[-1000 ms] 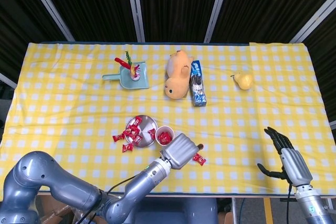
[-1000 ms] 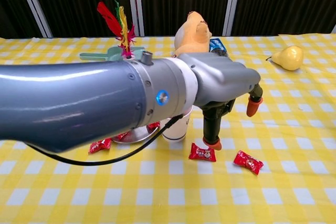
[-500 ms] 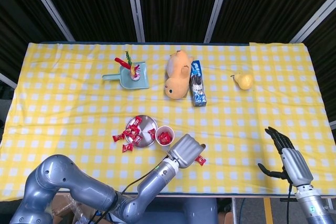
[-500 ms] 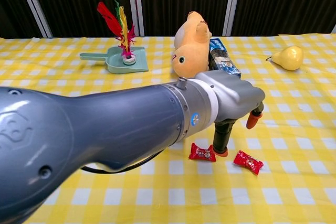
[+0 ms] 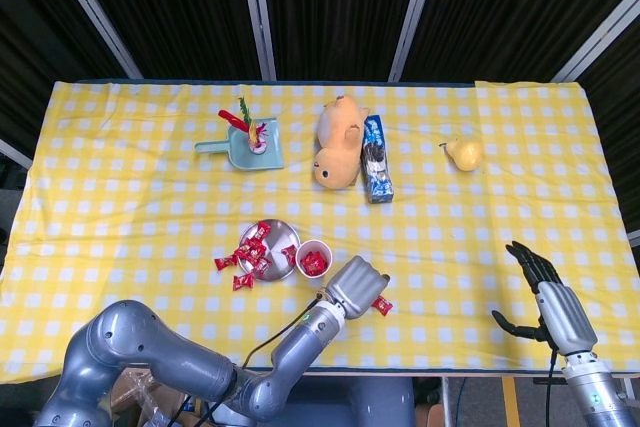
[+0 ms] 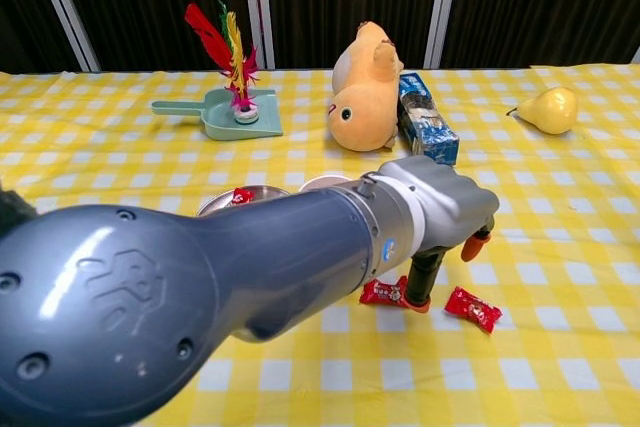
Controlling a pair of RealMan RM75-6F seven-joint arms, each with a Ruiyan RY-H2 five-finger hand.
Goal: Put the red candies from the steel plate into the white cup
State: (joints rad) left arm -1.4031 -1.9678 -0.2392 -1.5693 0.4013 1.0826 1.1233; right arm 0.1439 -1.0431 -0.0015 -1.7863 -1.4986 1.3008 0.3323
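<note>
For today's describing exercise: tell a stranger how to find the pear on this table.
Start at the yellow checked tablecloth and go to its far right part. Past the orange plush toy and the blue packet sits the pear, alone, pale yellow with a short stem.

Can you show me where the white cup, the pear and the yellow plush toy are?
white cup (image 5: 313, 257), head view, on its rim beside the candies inside.
pear (image 5: 464, 154), head view, on its round belly.
yellow plush toy (image 6: 364, 90), chest view, on its body.
</note>
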